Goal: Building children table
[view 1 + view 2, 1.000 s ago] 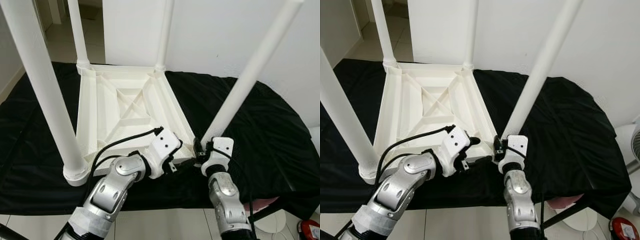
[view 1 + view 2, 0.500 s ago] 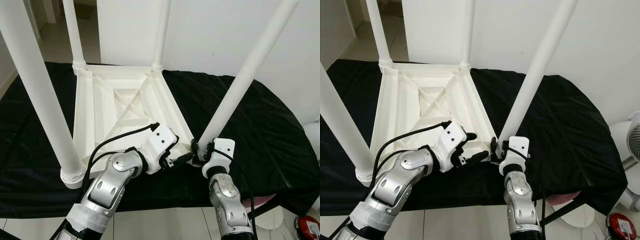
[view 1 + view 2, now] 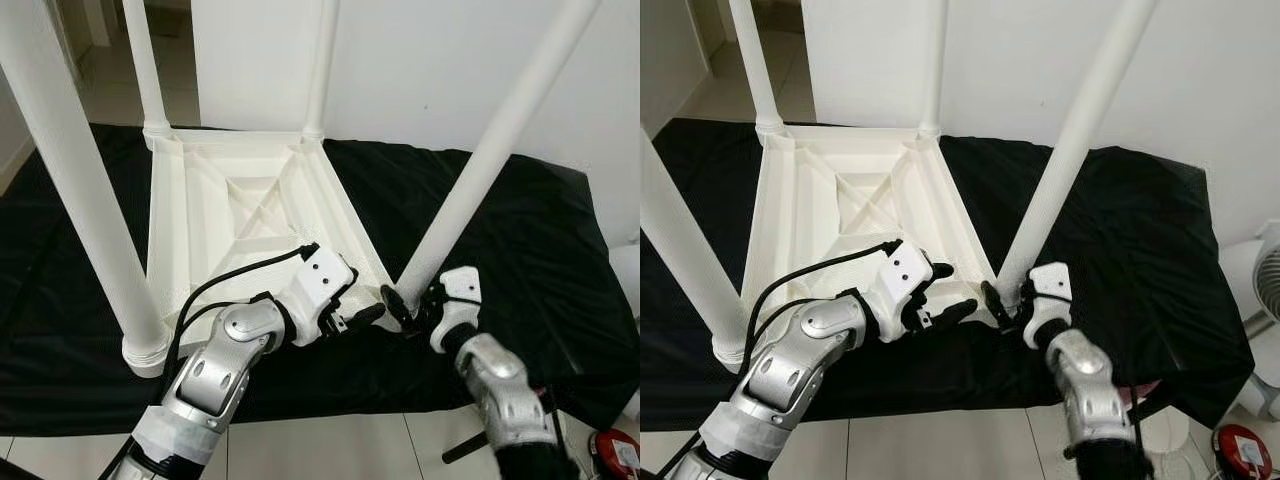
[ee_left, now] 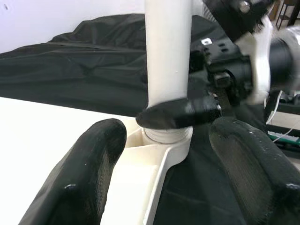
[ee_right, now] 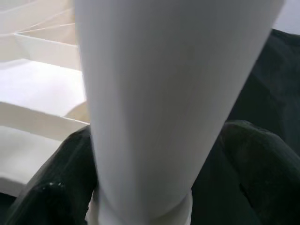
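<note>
Right tool (image 3: 1002, 303) is open around the near-right leg (image 3: 1070, 165) at its base — left tool (image 3: 952, 292), spread, hovers beside that leg over the upturned table (image 3: 855, 205).

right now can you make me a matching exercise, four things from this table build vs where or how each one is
Things
1. right end effector
2. left end effector
3. upturned white tabletop
4. black cloth

States
A. spread under the table parts
B. fingers around the base of the near right leg
C. open, beside the near corner socket
D. lying underside up, ribs showing

Pairs: 1-B, 2-C, 3-D, 4-A
</note>
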Tool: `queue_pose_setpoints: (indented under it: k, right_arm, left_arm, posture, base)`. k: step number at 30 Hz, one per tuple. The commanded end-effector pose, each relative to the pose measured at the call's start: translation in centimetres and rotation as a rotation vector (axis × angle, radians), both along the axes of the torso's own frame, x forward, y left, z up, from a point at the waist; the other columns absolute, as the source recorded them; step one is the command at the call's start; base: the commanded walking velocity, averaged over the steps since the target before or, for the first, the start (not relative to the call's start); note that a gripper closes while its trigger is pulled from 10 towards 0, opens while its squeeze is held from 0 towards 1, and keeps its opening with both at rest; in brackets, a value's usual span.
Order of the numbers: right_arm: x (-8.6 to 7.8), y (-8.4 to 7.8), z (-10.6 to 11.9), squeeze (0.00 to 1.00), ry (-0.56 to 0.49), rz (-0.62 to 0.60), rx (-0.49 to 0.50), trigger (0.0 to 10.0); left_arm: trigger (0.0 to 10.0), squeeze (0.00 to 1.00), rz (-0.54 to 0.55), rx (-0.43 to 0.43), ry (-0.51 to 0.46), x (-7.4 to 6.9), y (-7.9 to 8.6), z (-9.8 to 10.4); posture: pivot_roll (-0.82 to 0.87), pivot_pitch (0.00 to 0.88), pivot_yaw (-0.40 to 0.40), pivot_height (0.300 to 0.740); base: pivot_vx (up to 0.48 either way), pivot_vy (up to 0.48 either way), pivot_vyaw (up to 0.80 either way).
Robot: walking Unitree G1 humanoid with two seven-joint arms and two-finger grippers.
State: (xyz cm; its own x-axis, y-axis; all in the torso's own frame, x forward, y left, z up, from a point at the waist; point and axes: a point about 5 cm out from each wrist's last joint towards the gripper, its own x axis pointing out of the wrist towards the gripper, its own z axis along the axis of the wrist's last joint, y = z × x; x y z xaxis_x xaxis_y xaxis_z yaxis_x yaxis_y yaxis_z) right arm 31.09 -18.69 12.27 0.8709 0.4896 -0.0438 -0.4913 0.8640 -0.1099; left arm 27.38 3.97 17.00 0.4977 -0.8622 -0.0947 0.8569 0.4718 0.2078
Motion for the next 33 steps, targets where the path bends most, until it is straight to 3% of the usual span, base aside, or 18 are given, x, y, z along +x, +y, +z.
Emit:
queue_pose_setpoints:
  k: [1,9,10,12,13,14,26,27,33]
  right_arm:
    - [0.3,0.3,-0.5,0.00,0.030,0.087,-0.011,10.0]
    - [1.1,1.6,-0.8,0.00,0.069,0.205,-0.048,10.0]
    - [1.3,2.1,-1.1,0.00,0.088,0.241,-0.058,8.9]
    - [1.3,2.1,-1.1,0.00,0.088,0.241,-0.058,8.9]
    - [1.4,2.5,-1.3,0.00,0.100,0.277,-0.066,1.6]
    - [1.5,2.8,-1.5,0.00,0.119,0.306,-0.061,0.0]
    - [1.4,2.2,-2.2,0.00,0.135,0.357,-0.054,0.0]
    - [1.1,2.0,-2.4,0.00,0.138,0.346,-0.046,10.0]
    - [0.8,1.6,-2.4,0.00,0.128,0.286,-0.013,10.0]
  left_arm:
    - [10.0,0.00,0.015,-0.007,-0.015,0.2,-0.3,0.3]
    - [10.0,0.00,0.012,-0.007,-0.020,0.1,-0.4,0.4]
    - [10.0,0.00,0.011,-0.008,-0.021,0.1,-0.4,0.4]
    - [10.0,0.00,0.011,-0.008,-0.021,0.1,-0.4,0.4]
    - [10.0,0.00,0.011,-0.011,-0.021,0.0,-0.5,0.5]
    - [10.0,0.00,0.013,-0.014,-0.022,0.0,-0.6,0.5]
    - [10.0,0.00,0.025,-0.018,-0.019,0.0,-0.4,0.6]
    - [10.0,0.00,0.024,-0.019,-0.018,0.0,-0.4,0.6]
    - [10.0,0.00,0.016,-0.019,-0.015,-0.1,-0.5,0.6]
  posture:
    - [-0.02,0.000,-0.113,0.740]
    - [-0.01,0.000,-0.117,0.740]
    - [-0.01,0.000,-0.118,0.740]
    - [-0.01,0.000,-0.118,0.740]
    - [0.00,0.000,-0.122,0.740]
    - [0.01,0.000,-0.129,0.740]
    - [0.01,0.000,-0.127,0.740]
    - [0.00,0.000,-0.124,0.740]
    - [-0.01,0.000,-0.120,0.740]
  base:
    - [0.000,0.000,0.00]
    - [0.000,0.000,0.00]
    - [0.000,0.000,0.00]
    - [0.000,0.000,0.00]
    - [0.000,0.000,0.00]
    - [0.000,0.000,0.00]
    - [0.000,0.000,0.00]
    - [0.000,0.000,0.00]
    - [0.000,0.000,0.00]
